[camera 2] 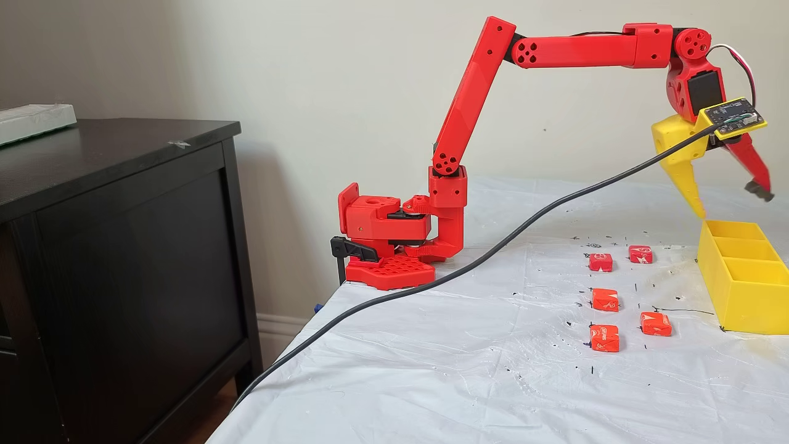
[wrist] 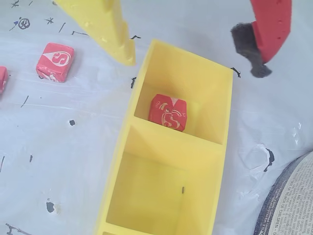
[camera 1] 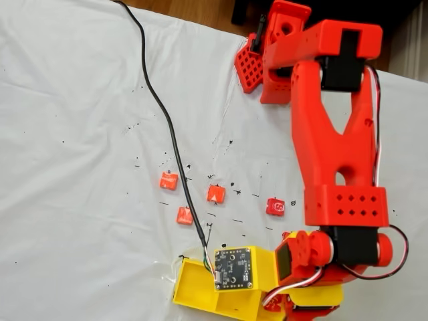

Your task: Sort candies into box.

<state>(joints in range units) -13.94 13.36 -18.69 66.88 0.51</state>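
One fixed view looks straight down on the white-covered surface (camera 1: 80, 134), with the arm's base (camera 1: 267, 60) at 1 o'clock and the box (camera 1: 200, 287) at 6 o'clock.

Another fixed view stands low beside the surface (camera 2: 431, 370), side-on and farther back, base (camera 2: 385, 246) near centre, box (camera 2: 743, 290) at 3 o'clock, a dark cabinet (camera 2: 123, 246) at 9 o'clock.

The wrist view rides close above the box (wrist: 146, 147), looking down between the claw (wrist: 195, 56) tips.

All three share the box and the candies (camera 2: 604, 299) near it.
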